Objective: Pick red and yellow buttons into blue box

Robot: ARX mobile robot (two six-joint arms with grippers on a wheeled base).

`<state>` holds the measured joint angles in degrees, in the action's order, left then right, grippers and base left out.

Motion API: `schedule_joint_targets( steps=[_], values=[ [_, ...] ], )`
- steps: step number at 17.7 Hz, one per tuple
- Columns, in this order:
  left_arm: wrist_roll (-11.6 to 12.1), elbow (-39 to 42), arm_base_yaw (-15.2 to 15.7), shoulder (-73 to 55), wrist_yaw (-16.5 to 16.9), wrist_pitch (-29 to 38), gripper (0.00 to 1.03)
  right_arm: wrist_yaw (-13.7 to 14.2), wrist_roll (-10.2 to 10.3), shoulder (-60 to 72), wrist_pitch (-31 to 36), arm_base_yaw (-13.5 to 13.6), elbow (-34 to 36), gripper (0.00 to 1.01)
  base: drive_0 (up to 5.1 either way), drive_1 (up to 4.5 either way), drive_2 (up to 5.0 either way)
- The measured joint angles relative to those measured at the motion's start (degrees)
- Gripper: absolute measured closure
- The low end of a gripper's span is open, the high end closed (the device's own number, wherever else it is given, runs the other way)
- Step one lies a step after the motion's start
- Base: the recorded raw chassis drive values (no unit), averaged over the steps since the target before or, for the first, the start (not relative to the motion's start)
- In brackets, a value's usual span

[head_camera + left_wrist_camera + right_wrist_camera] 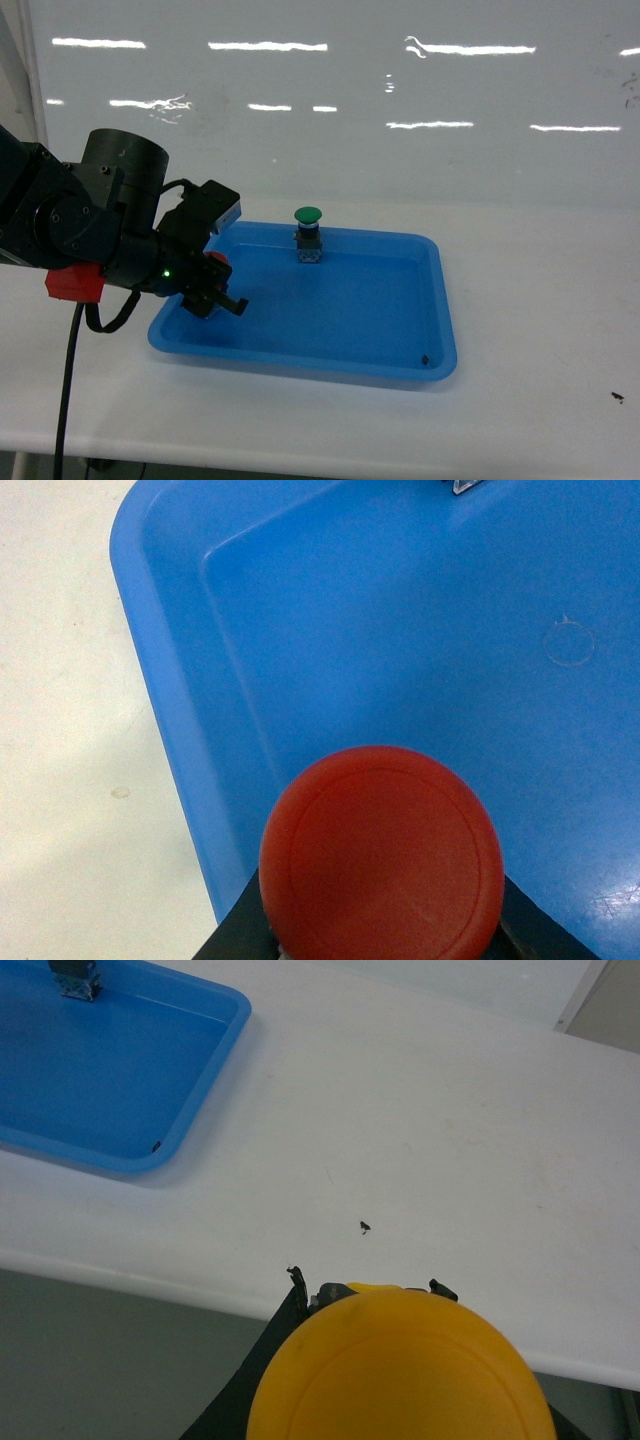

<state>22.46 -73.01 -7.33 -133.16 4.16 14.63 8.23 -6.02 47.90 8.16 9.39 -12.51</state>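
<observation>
Inside the blue box (400,300) stands 1 green-capped button (308,236).

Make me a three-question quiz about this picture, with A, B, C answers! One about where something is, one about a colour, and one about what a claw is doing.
1. Where does the green button stand?
A. Inside the blue box
B. On the white table right of the box
C. In the right claw

2. What colour cap sits in the right claw?
A. Green
B. Red
C. Yellow

3. What is the left claw doing?
A. Hanging open with nothing in it
B. Holding the red button over the box
C. Resting on the table outside the box

Answers:
1 A: head view shows it near the box's far wall.
2 C: the yellow button fills the right wrist view.
3 B: left wrist view shows the red cap above the blue floor.
</observation>
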Motion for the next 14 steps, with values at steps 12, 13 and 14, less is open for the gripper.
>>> schedule_joint_targets(
  steps=[12,13,14],
  values=[
    [0.48,11.82,4.13,16.09,5.92,8.20,0.78,0.00,0.00,0.00,0.00,0.00,0.00,0.75,0.0,0.00,0.0],
    [0.48,15.12,4.37,20.61,7.67,9.29,0.78,-0.02,0.00,0.00,0.00,0.00,0.00,0.75,0.0,0.00,0.0],
    [0.48,18.34,4.46,24.33,9.44,10.43,0.78,-0.02,0.00,0.00,0.00,0.00,0.00,0.75,0.0,0.00,0.0]
  ],
)
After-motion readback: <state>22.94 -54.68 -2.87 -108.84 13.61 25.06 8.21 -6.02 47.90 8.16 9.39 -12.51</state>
